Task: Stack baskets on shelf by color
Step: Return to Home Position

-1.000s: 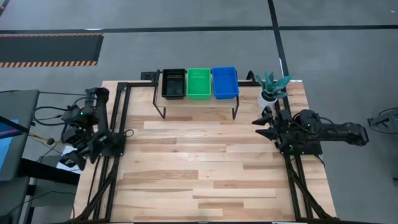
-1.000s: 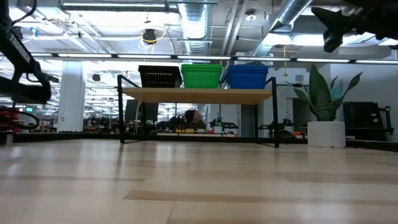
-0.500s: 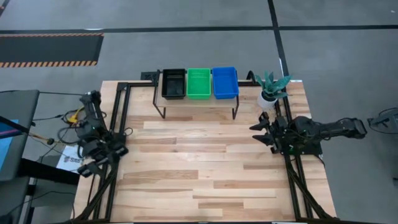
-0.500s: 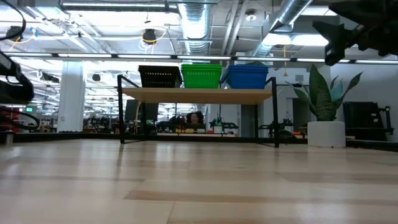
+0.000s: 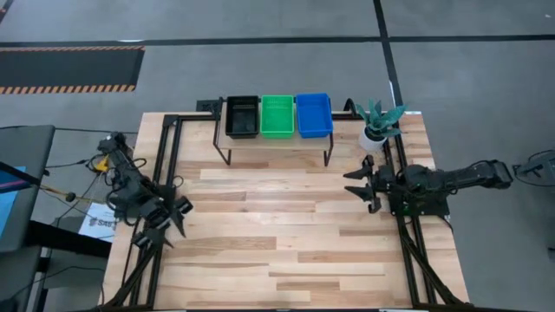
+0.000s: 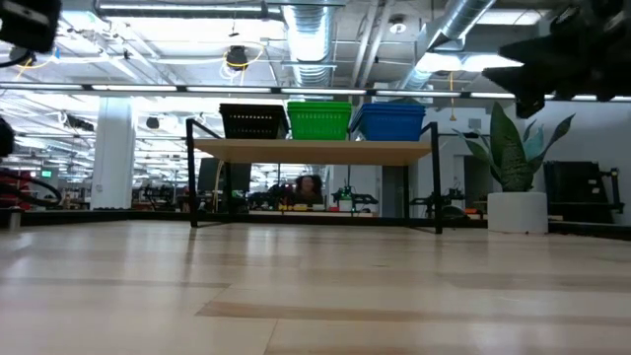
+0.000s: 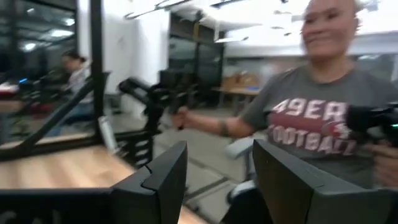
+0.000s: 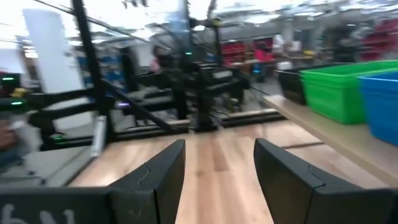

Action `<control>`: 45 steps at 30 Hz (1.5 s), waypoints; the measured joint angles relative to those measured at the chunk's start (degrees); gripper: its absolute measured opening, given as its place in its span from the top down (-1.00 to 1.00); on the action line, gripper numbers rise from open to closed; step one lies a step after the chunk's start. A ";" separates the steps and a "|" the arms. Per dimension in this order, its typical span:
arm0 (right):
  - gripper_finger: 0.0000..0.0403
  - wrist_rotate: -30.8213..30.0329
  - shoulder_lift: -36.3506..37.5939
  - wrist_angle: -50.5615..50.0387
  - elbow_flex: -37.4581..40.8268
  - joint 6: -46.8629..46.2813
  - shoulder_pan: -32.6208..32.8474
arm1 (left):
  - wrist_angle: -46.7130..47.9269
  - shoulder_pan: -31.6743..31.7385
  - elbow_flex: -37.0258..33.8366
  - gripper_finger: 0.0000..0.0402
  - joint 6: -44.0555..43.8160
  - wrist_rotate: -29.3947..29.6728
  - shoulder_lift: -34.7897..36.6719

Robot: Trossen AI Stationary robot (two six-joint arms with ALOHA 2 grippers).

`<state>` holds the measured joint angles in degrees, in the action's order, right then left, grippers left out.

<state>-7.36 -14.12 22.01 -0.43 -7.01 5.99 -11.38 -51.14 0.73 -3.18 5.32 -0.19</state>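
The shelf stands at the table's far edge on thin black legs. On its top sit the baskets in three piles side by side: black, green and blue. My left gripper hovers open over the table's left edge, far from the shelf, with nothing between its fingers. My right gripper hovers open at the table's right side, nearer than the shelf's right end and pointing toward the left. Its wrist view shows the green basket and the blue basket off to one side.
A potted plant in a white pot stands at the far right corner, beside the shelf. Black rails run along both sides of the table. A person in a grey T-shirt stands beyond the table. Bare wood lies between the arms.
My left gripper has swung from beyond the table's left edge in over that edge, toward the right, sinking and rolling as it went. My right gripper has sunk a little and rolled. Both have stayed open. The baskets and shelf have kept still.
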 joint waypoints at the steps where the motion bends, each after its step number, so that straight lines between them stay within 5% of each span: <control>1: -0.06 -1.07 -0.65 0.25 0.00 0.02 -0.13 | 0.85 1.26 0.00 0.14 -0.17 -0.05 0.00; 11: -0.06 -3.27 -7.52 5.88 0.05 1.20 -1.80 | 9.36 17.25 1.27 0.14 0.06 -0.87 -0.01; 15: -0.05 -2.73 -6.95 15.33 -0.09 1.51 -5.28 | 9.58 23.70 1.27 0.14 0.07 -6.75 -0.02; 25: -0.06 0.03 13.83 -17.42 -4.92 -4.59 -12.57 | 11.24 37.34 1.31 0.14 -1.79 -24.04 -0.02; 36: -0.05 -0.49 11.93 -18.59 -0.02 -1.20 -12.14 | 11.60 50.54 1.40 0.14 0.77 -29.58 -0.17; 45: -0.06 -0.54 13.03 -18.57 0.02 1.49 -12.14 | 11.56 53.61 1.40 0.14 1.00 -29.69 -0.17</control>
<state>-7.90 -1.08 3.44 -0.40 -5.52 -6.15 0.17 2.46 2.13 -2.18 -24.37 -0.36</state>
